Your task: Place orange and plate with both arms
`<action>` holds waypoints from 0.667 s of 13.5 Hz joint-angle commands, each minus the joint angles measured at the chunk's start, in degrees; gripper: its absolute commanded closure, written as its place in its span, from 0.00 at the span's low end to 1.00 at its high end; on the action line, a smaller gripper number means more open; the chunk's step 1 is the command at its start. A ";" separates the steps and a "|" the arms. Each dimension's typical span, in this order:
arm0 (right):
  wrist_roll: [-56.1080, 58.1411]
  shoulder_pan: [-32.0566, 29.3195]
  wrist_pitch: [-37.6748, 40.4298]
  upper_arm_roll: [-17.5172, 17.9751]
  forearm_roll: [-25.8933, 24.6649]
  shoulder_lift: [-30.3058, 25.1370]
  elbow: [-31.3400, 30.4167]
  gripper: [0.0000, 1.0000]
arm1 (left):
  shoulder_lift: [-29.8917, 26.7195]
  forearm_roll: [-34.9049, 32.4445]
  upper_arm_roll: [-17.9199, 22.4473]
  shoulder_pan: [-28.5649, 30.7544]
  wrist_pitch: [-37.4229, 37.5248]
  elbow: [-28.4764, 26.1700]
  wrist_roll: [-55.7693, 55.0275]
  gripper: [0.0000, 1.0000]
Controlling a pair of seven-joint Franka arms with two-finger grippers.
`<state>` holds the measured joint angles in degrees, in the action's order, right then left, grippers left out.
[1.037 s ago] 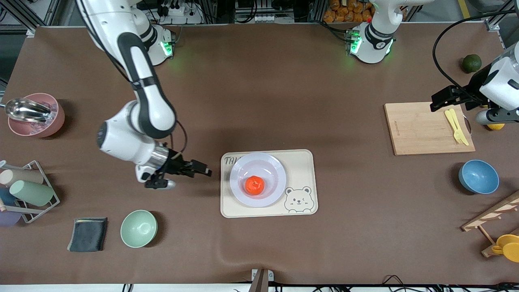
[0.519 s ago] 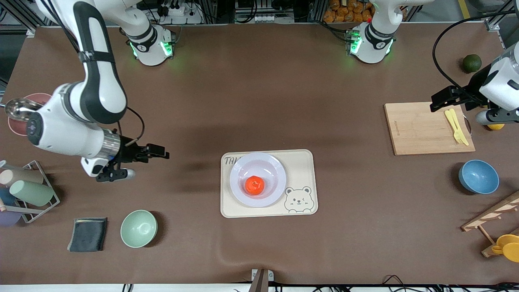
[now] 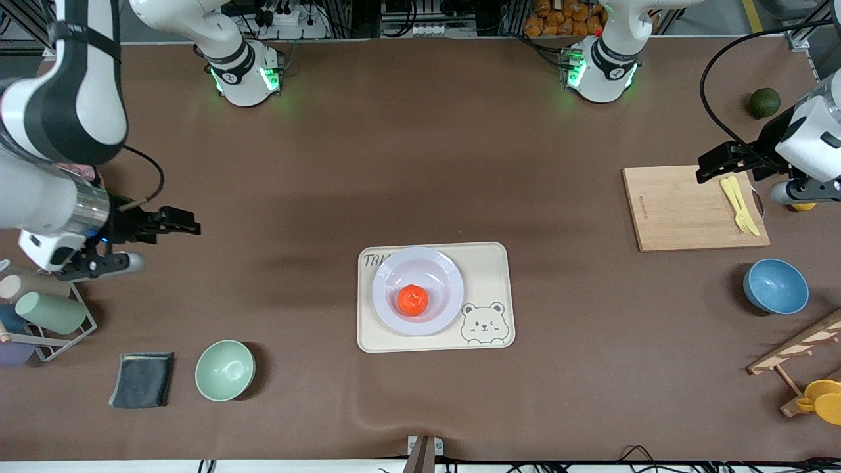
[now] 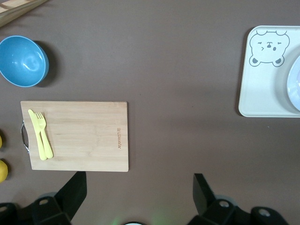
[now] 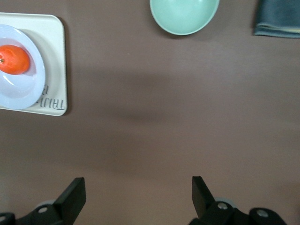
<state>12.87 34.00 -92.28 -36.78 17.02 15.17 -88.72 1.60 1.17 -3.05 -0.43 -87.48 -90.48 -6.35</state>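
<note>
**Right arm pulls back; orange sits in plate**

Since a second ago the right gripper has retreated from just beside the bear tray to the middle left of the front view, over bare brown table near that edge, fingers spread wide and empty. The left gripper waits unchanged over the wooden board at the upper right, also open and empty.

The orange, bright and slightly bumpy, lies in the sunken centre of the glossy pale plate, which rests on the matte beige tray at frame centre.

The left wrist view shows the board's metal handle and yellow cutlery clearly; the right wrist view shows the smooth green bowl and a folded dark cloth.
</note>
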 commanded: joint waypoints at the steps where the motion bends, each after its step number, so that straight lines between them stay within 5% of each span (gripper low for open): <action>1: -1.88 -18.00 3.58 19.98 -8.89 -6.09 1.87 0.00 | -0.28 0.24 -0.02 0.26 -0.50 -0.40 1.42 0.00; 2: -3.97 -26.53 4.99 29.74 -11.63 -7.24 2.67 0.00 | -0.28 0.24 -0.02 0.26 -0.50 -0.40 1.42 0.00; 3: -5.82 -30.53 5.70 34.97 -12.88 -9.43 2.68 0.00 | -0.36 0.24 0.06 0.26 -0.50 -0.40 1.42 0.00; 9: -7.51 -33.21 10.01 35.55 -18.15 -17.18 1.80 0.00 | -0.36 0.24 0.06 0.35 -0.41 -0.40 1.42 0.00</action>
<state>6.06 2.54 -82.41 -2.74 1.62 0.53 -85.33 1.65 1.17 -3.03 -0.42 -87.49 -90.57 -6.34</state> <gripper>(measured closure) 0.000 0.000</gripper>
